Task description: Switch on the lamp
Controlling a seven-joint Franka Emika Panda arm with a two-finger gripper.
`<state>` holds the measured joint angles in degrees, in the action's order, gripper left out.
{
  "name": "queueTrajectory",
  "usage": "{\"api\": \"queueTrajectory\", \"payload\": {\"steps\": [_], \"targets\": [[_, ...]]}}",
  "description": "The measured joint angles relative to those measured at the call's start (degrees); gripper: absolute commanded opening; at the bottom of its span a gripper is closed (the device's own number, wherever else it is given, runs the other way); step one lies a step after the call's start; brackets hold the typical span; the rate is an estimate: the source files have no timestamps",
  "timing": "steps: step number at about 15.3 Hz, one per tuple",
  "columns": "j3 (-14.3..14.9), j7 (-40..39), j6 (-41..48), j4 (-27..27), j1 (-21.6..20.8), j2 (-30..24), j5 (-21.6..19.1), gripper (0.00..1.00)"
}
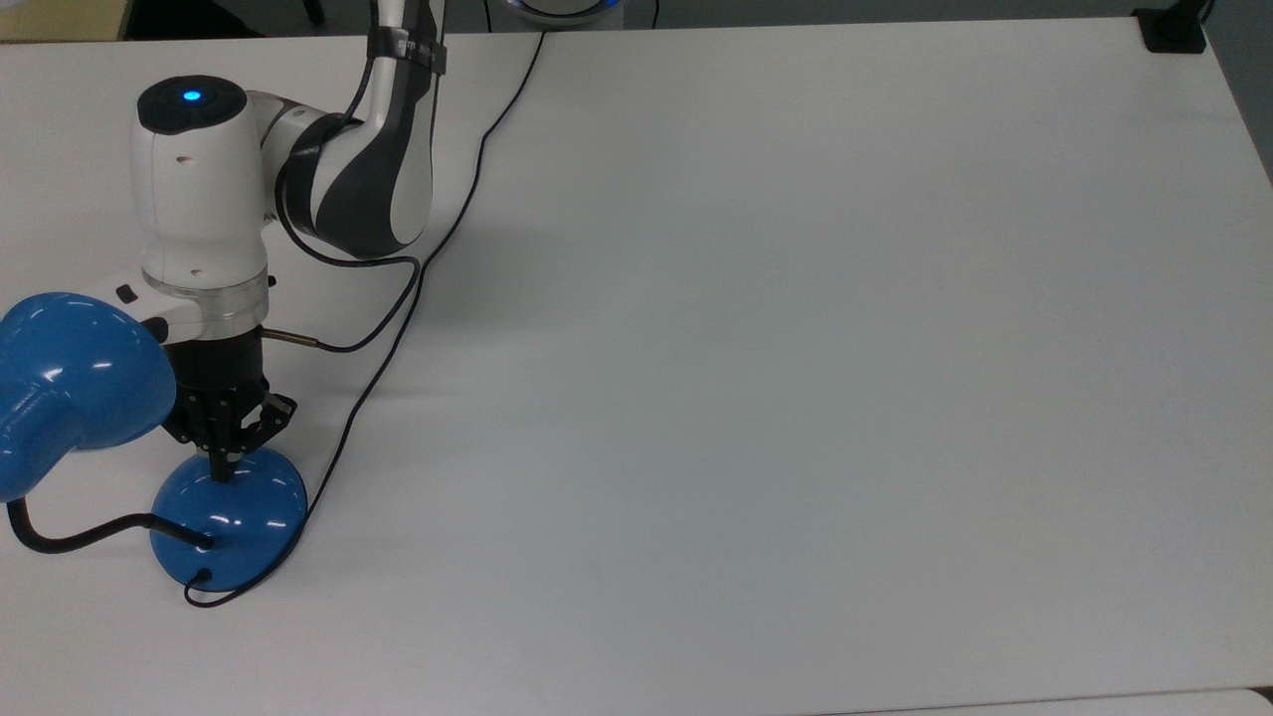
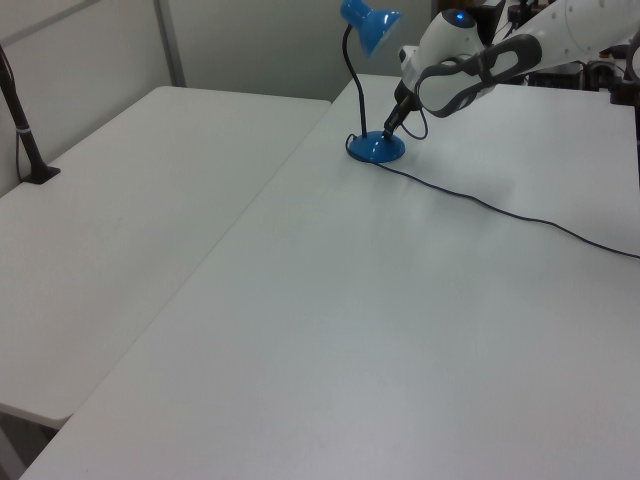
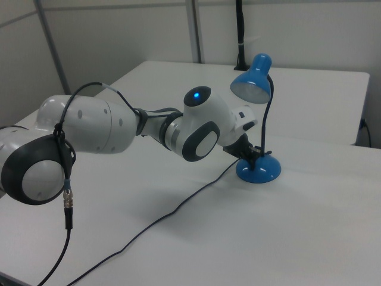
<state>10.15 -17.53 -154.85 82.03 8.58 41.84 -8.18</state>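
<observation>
The lamp (image 1: 227, 517) stands near the bench's (image 1: 796, 398) lower-left corner in the top view, its blue shade (image 3: 253, 81) unlit. The pincer (image 1: 221, 472), clenched with fingertips together, presses on the domed base. The thin cord (image 1: 418, 278) trails across the bench.

The lamp (image 1: 231, 515) is glossy blue — shade and domed base alike, with small white highlights — on a black neck. Its thin cord (image 1: 418, 273) is black, trailing across the white table (image 1: 796, 348). The arm (image 1: 204, 189) is white with dark grey-black joint bands and a round black cap carrying a lit blue dot; the gripper (image 1: 221, 465) is black, below a silvery ring. In the left view, a second table (image 2: 120, 230) on the left view's left is white too — a black post (image 2: 22, 125) stands at its far left edge.
</observation>
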Motion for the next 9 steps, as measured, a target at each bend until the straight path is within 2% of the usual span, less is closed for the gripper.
{"api": "queueTrajectory", "payload": {"steps": [9], "targets": [[0.00, 0.00, -0.02, -1.02, -0.01, 0.84, 0.00, 0.00]]}}
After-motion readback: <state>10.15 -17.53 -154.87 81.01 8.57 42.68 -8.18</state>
